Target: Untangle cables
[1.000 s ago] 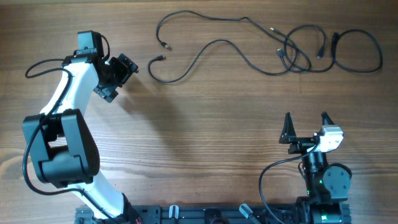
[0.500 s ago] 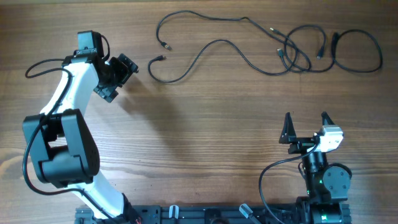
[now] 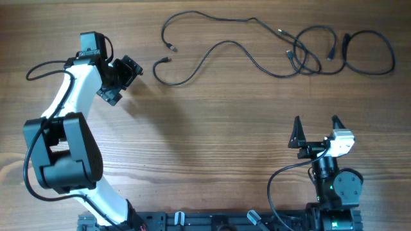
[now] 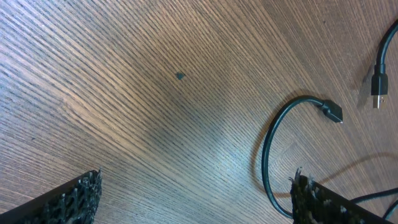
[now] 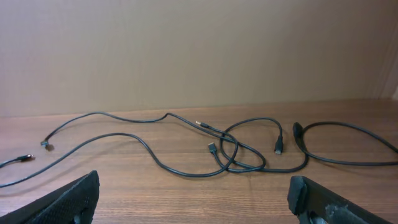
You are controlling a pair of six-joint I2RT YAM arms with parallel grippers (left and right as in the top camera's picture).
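Cables [image 3: 225, 42] run along the table's far edge, from centre-left to near the right edge. Knot [image 3: 303, 56] sits right of centre, and a loop beyond it reaches close to the right edge. One plug [image 4: 333, 112] lies just beside the left gripper [image 3: 127, 82], apart from it; jaws wide, empty. Right gripper [image 3: 316, 122] near the front edge, well apart from the cables, jaws spread, empty. Open wood table [image 3: 212, 141] lies between.
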